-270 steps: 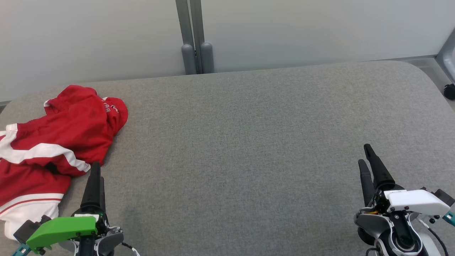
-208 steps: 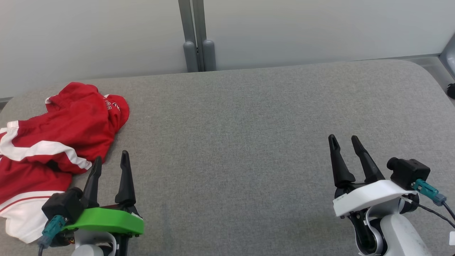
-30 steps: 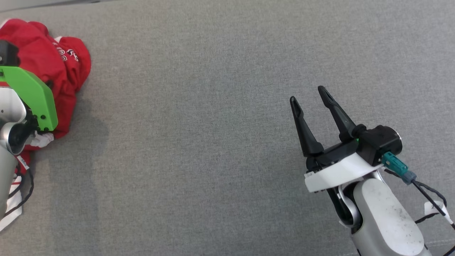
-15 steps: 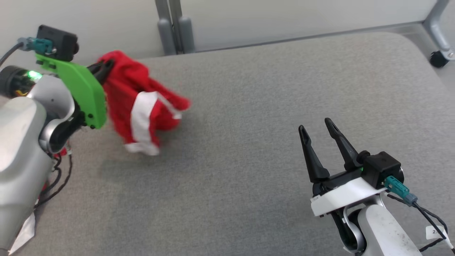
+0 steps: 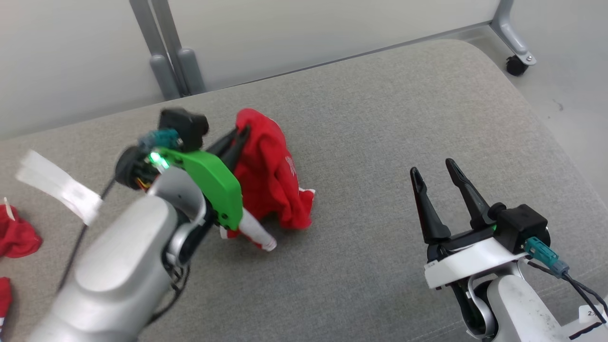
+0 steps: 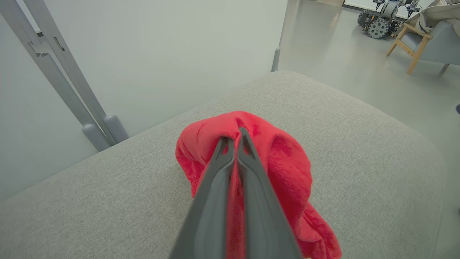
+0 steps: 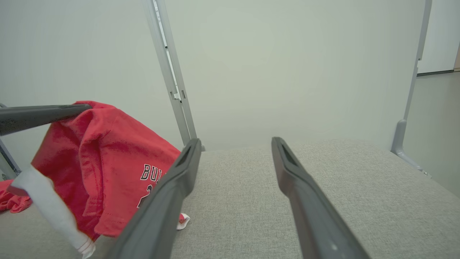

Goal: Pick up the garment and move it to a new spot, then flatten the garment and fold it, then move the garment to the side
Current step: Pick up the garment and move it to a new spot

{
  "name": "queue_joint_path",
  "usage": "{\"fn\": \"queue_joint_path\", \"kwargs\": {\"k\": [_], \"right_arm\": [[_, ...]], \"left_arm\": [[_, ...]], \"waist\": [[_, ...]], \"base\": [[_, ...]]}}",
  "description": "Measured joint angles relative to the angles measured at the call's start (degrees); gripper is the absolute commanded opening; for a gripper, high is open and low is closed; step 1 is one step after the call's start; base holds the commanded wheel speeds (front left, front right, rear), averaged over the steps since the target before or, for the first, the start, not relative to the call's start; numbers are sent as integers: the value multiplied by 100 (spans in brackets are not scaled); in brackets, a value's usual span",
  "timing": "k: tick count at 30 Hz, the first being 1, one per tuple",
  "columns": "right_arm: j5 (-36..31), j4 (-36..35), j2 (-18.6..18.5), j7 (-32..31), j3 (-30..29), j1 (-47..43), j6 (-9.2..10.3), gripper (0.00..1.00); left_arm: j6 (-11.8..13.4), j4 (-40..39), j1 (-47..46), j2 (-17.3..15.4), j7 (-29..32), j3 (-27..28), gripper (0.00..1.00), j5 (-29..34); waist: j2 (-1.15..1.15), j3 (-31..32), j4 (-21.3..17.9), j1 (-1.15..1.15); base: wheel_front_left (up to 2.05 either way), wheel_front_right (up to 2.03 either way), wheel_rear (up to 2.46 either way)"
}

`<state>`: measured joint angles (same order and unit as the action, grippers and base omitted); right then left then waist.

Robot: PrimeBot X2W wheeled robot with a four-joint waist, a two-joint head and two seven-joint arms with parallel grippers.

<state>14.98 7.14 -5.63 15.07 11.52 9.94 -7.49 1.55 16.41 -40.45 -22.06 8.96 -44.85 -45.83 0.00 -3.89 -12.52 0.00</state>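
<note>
The left claw (image 5: 241,133), clenched on a bunched fold, hangs the red garment (image 5: 268,175) over the desk (image 5: 389,123) middle, hem touching it, probably for carrying to a new spot; the right claw (image 5: 431,167) hovers released, spare.

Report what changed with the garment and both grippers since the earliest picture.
The left gripper shut on the red garment, lifted it from the left end of the grey surface and carried it toward the middle, where it hangs from the fingers. The right gripper stayed open and empty on the right; the head camera shifted.
</note>
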Motion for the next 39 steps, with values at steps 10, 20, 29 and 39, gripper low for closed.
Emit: {"fn": "queue_joint_path", "kwargs": {"k": [10,20,29,39], "right_arm": [[-1,87,-37,-1,93,69,0,100],[7,98,-131,-1,36,-41,0,100],[8,-19,-221,-1,-143,-322,0,100],[113,-99,-202,-1,-159,-500,0,100]], "left_arm": [[-223,1543,305,778,-1028,-383,100,272],[123,1139,483,400,-2104,7,100,415],[840,-69,1735,-405,-2376,834,100,471],[1216,-1289,3422,-226,-2402,2189,100,1094]], "waist": [[0,-123,28,0],[0,61,473,0],[0,296,817,0],[0,321,889,0]], "base": [[0,0,0],[0,0,0],[0,0,0],[0,0,0]]}}
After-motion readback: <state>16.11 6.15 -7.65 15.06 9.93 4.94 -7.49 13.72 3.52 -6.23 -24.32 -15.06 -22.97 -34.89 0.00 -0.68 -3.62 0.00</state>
